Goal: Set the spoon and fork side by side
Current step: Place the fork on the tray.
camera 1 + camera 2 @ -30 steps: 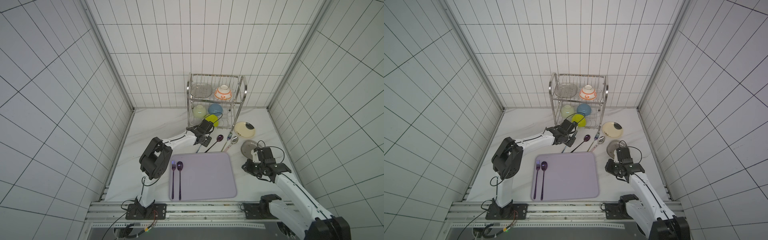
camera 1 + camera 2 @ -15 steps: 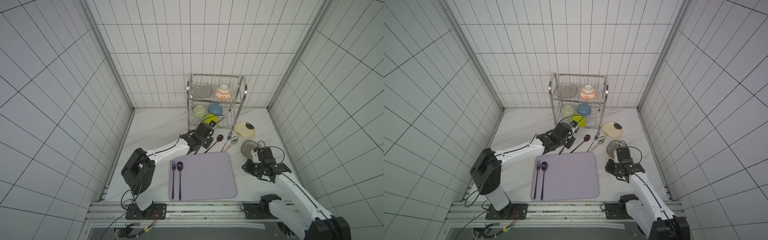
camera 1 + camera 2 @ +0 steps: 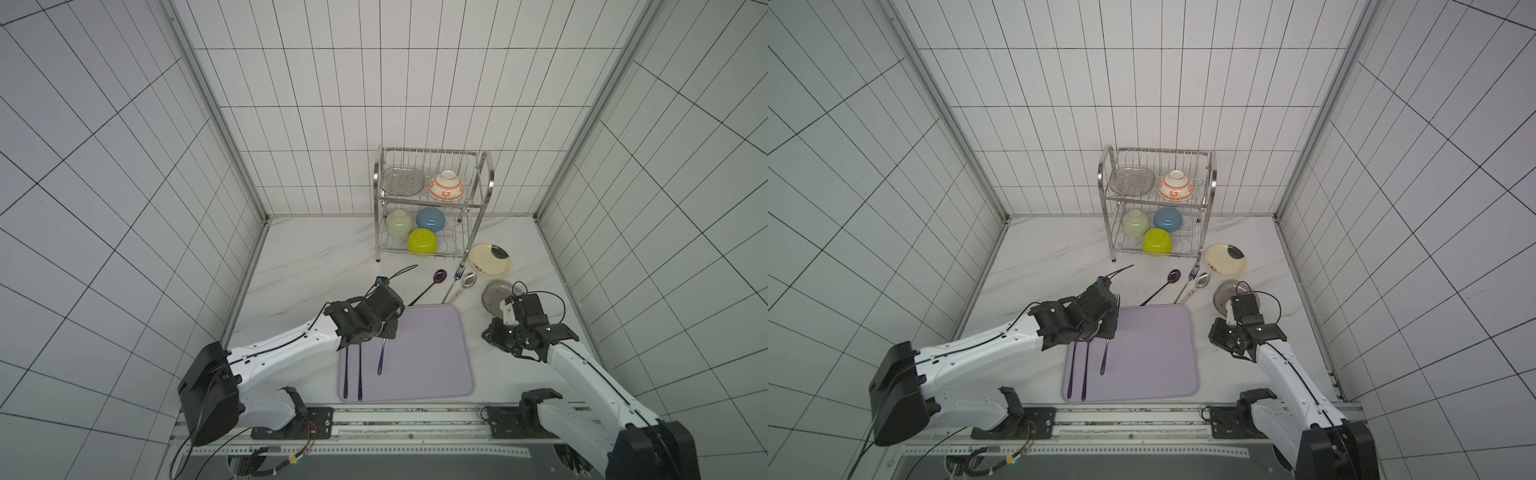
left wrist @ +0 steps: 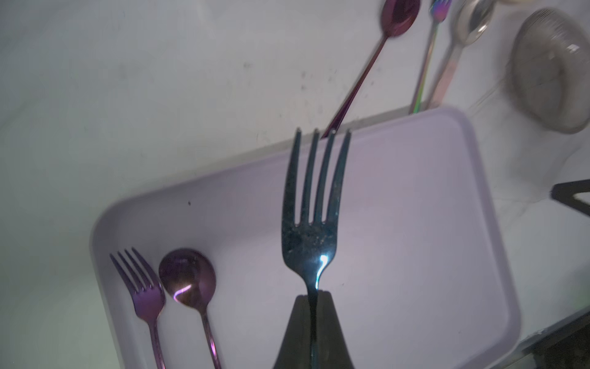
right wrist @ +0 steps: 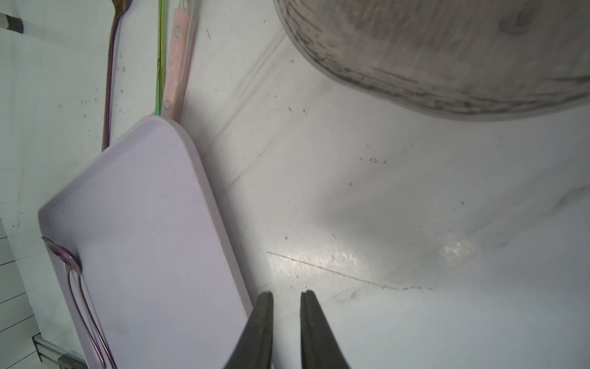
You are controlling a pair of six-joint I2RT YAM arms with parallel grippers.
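Now L end effector (image 4: pixel 314 292) clamps blue fork (image 4: pixel 311 207), handle mostly hidden; R end effector (image 5: pixel 286 295) narrow gap.

a robot lab cell staged as a kitchen: white tiled walls (image 3: pixel 374 104), marble bench (image 3: pixel 324 257), wire dish rack (image 3: pixel 430 202).

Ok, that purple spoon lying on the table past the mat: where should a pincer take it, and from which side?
Mid-handle, from straight above, jaws set across the shaft. The purple spoon lies flat and slanted, with its bowl close to the rainbow fork and its handle tip at the far edge of the mat, so the middle of the shaft looks like the freest part.
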